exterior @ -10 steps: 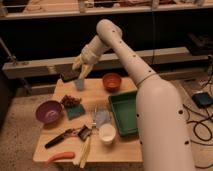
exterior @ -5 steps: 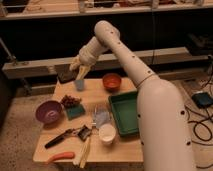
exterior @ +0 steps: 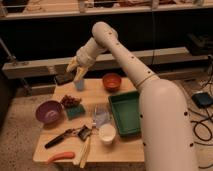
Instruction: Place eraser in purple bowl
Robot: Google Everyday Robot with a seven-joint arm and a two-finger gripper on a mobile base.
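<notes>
My gripper (exterior: 74,75) hangs over the back left corner of the wooden table (exterior: 125,150), at the end of the white arm that reaches in from the right. Its pale fingers are shut. A small dark block, the eraser (exterior: 64,78), shows at the fingertips on their lower left side, held above the table's edge. The purple bowl (exterior: 49,111) sits on the left side of the table, in front of and a little left of the gripper, with nothing in it.
A small blue object (exterior: 79,85) stands just under the gripper. An orange-red bowl (exterior: 112,81) is at the back, a green tray (exterior: 126,112) to the right. Left of the tray lie a teal sponge (exterior: 76,112), a white cup (exterior: 106,134) and a black-handled tool (exterior: 62,137).
The gripper has moved slightly left with the eraser, still over the table's back left corner. Things on the table have not moved.
</notes>
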